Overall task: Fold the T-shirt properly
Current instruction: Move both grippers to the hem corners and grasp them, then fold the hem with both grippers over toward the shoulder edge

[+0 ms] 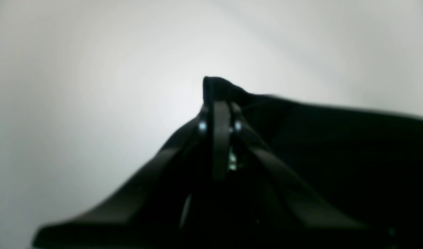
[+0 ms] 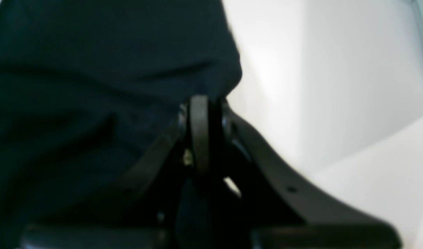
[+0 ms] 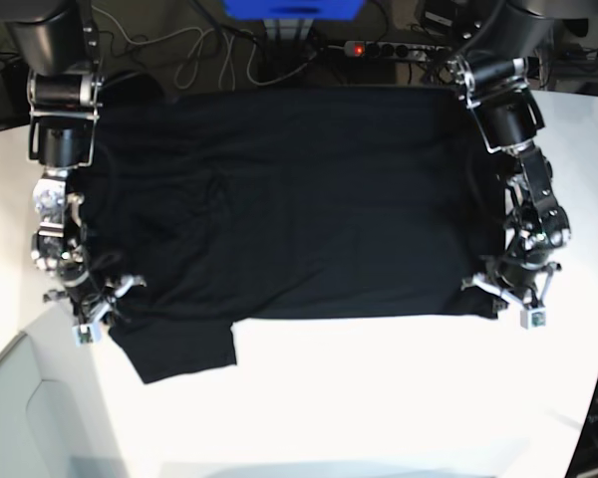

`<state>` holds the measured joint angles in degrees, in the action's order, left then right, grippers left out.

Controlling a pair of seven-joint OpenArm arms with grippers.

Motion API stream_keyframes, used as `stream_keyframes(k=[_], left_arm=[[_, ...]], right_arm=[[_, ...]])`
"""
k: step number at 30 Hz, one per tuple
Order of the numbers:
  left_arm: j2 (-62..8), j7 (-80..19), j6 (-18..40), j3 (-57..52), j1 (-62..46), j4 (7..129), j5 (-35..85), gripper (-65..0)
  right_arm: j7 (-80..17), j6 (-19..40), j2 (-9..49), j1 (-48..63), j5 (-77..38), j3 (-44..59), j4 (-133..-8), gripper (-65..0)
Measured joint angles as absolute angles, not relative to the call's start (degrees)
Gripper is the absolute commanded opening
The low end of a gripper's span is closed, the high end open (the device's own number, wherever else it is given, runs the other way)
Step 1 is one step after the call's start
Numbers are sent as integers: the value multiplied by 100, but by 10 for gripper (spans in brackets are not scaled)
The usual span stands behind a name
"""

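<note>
- We see the T-shirt (image 3: 289, 209) spread plain side up across the far half of the white table (image 3: 379, 398), its far edge running along the table's back edge.
- Its near hem lies almost straight across the middle of the table, with one sleeve (image 3: 184, 351) jutting toward us at the left of the base view.
- The cloth is matte black, soft, with shallow wrinkles fanning from the left-hand side of that view.
- The left gripper (image 3: 513, 299) sits at the near corner of the shirt on the base view's right; in its wrist view the left gripper's fingers (image 1: 221, 103) are pressed together, pinching a peaked fold of the black fabric.
- The right gripper (image 3: 95, 304) is at the shirt's edge just above the sleeve; its wrist view shows the jaws drawn tight on the cloth's edge.
- In front of the hem the table lies bare and white right to its near edge.
- Behind the table we make out a blue box (image 3: 294, 8), a power strip (image 3: 384, 48) with a red light, and loose cables (image 3: 194, 55).
</note>
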<state>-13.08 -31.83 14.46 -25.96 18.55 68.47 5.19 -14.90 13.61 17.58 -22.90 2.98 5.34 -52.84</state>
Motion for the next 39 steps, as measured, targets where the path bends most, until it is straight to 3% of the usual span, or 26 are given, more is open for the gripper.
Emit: stream_keyframes(k=[8,14,21,30,31,34,37,39], left_arm=[[-943,-4233,1520,-3387,1262,8685,471,-650],[-904,-4648,1518,-3618,823,9544,1081,-650],[-637,-4801,1529,-4211,117,9990,1647,-650],[-650,-4864,1503,-4331,-316,9417,2145,-650],[-648,-4864,1476,-4333,-316,9417,2165,-633],[-617,-4864,1431,-4348,-336,9428,2084,-466],[-620,-4814,1452,-4351,-386,9441,2130,-318],[-604,-4807,1483,-4338,-447,9465,2150,-292]], right_arm=[[-1684,1367,1894,-1188,283,591,-7164,-649],[-1612,1365,1868,-443,261,1424,-8169,-649],[-1546,1372,1870,357,242,1494,-8849,-649],[-1614,1367,1855,786,255,1481,-8818,-649],[-1710,1367,1855,799,257,1481,-8818,-649],[-2314,1369,1874,751,257,1483,-8818,-637],[-2436,1367,1883,602,270,1485,-8823,-549],[-2427,1365,1890,576,257,1485,-8875,-488]])
